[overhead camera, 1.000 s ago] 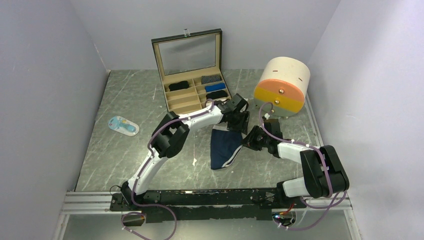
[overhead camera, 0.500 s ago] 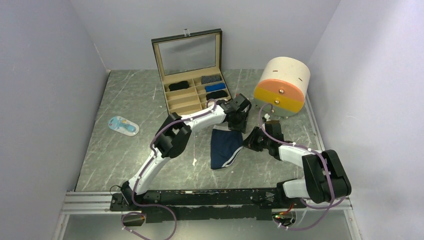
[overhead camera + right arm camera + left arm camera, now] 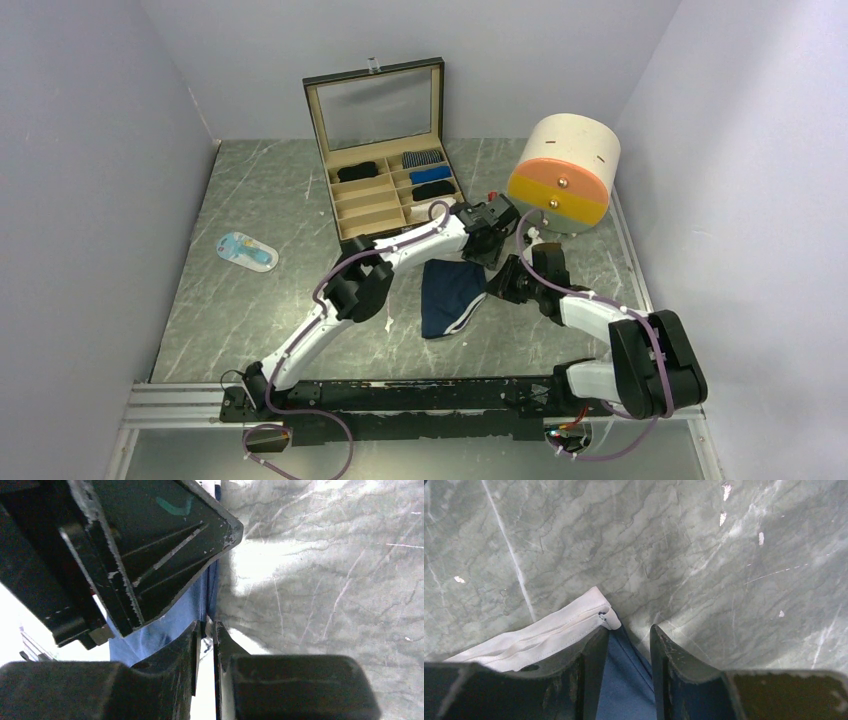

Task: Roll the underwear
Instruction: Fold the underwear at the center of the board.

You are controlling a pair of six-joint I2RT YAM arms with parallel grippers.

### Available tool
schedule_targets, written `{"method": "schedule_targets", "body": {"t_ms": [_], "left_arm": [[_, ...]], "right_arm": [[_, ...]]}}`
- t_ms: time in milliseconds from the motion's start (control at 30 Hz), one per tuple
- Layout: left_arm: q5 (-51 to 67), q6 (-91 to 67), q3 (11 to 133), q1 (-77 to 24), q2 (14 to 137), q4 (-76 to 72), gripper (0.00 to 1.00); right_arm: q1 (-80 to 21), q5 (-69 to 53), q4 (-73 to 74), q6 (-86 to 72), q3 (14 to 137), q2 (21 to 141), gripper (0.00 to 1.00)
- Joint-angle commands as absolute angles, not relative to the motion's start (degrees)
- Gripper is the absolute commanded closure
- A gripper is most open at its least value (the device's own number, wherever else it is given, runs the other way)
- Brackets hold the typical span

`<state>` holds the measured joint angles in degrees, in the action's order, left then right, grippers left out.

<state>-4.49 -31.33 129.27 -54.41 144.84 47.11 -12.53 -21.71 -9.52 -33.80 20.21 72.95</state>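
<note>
The navy blue underwear (image 3: 448,297) with white trim lies on the grey marbled table between both arms. My left gripper (image 3: 487,254) is closing on its upper right corner. In the left wrist view the blue cloth (image 3: 626,680) fills the gap between the jaws of that gripper (image 3: 628,630), and the white waistband (image 3: 549,635) lies beyond the left finger. My right gripper (image 3: 502,283) comes in from the right, shut on the same edge. Its narrow jaws (image 3: 207,625) pinch the blue cloth (image 3: 150,635), with the left gripper's black body (image 3: 150,545) right above.
An open wooden box (image 3: 347,215) with a raised lid stands behind, holding black, blue and grey striped rolls in its compartments. A cream cylinder with orange and yellow drawers (image 3: 565,175) stands close at the back right. A small blue and white packet (image 3: 245,250) lies at the left.
The left jaws have narrowed onto the cloth. Both grippers have hardly shifted, and the underwear lies where it was.
</note>
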Motion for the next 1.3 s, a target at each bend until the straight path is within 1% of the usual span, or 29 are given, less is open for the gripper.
{"method": "schedule_targets", "body": {"t_ms": [0, 100, 267, 367, 433, 500, 600, 700, 833, 900, 933, 967, 1000, 1033, 1067, 1100, 1133, 1167, 1267], "left_arm": [[-11.06, -27.37, 126.32, -54.59, 157.4, 58.54, 0.57], [-10.36, -27.12, 125.76, -54.82, 158.98, 58.77, 0.59], [-9.07, -26.94, 125.07, -54.93, 160.39, 58.14, 0.65], [-8.35, -27.11, 125.32, -54.95, 160.31, 57.41, 0.71], [-8.28, -27.59, 125.48, -54.93, 159.75, 56.76, 0.77], [-7.42, -28.48, 124.58, -54.91, 158.21, 54.81, 0.8], [-4.8, -30.56, 122.87, -54.51, 155.13, 50.0, 0.87], [-2.39, -32.75, 121.52, -54.13, 151.97, 45.83, 0.95], [-0.53, -34.94, 119.26, -53.62, 147.86, 40.95, 0.95], [1.24, -35.79, 117.51, -53.22, 146.09, 38.74, 0.95], [1.97, -36.09, 116.69, -52.94, 145.27, 37.71, 0.95], [2.54, -36.27, 115.97, -52.66, 144.63, 37.04, 0.95], [2.7, -36.15, 115.57, -52.38, 144.25, 36.71, 0.95], [2.7, -36.07, 115.3, -52.24, 144.03, 36.81, 0.95], [2.9, -35.9, 114.98, -52.01, 143.97, 36.78, 0.95], [3.21, -35.77, 114.7, -51.89, 143.97, 36.62, 0.95], [3.51, -35.7, 114.37, -51.78, 143.96, 36.43, 0.95], [3.64, -35.68, 114.01, -51.77, 143.96, 36.19, 0.95], [3.8, -35.59, 113.5, -51.83, 143.96, 35.63, 0.95]], "right_arm": [[-12.75, -22.24, -10.1, -32.47, 19.31, 70.25, 0.82], [-12.86, -22.24, -10.46, -32.46, 18.9, 69.64, 0.82], [-13.18, -22.7, -10.97, -32.55, 19.06, 70.15, 0.82], [-13.48, -22.5, -11.32, -33.18, 19.0, 70.52, 0.82], [-13.49, -22.38, -11.72, -33.83, 18.83, 70.73, 0.83], [-13.58, -22.68, -12.14, -34.29, 18.81, 71.05, 0.84], [-13.84, -23.25, -12.57, -34.76, 19.04, 71.51, 0.89], [-14.14, -23.46, -12.0, -34.83, 19.58, 71.75, 0.95], [-14.37, -23.28, -10.7, -35.16, 20.35, 70.8, 0.99], [-14.5, -23.05, -9.84, -35.47, 20.75, 69.88, 1.0], [-14.62, -22.77, -9.17, -35.72, 20.96, 69.35, 0.97], [-14.6, -22.32, -8.54, -35.92, 21.14, 68.6, 0.9], [-14.59, -21.59, -7.78, -36.26, 21.25, 67.68, 0.81], [-14.63, -20.63, -7.02, -36.59, 21.33, 66.74, 0.68], [-14.6, -19.71, -6.14, -36.8, 21.52, 65.49, 0.59], [-14.57, -18.62, -5.22, -36.82, 21.73, 64.77, 0.53], [-14.59, -17.61, -4.4, -36.95, 22.04, 64.4, 0.49], [-14.59, -16.68, -3.66, -36.93, 22.32, 64.5, 0.46], [-14.59, -16.22, -3.52, -37.38, 22.8, 67.19, 0.45]]}}
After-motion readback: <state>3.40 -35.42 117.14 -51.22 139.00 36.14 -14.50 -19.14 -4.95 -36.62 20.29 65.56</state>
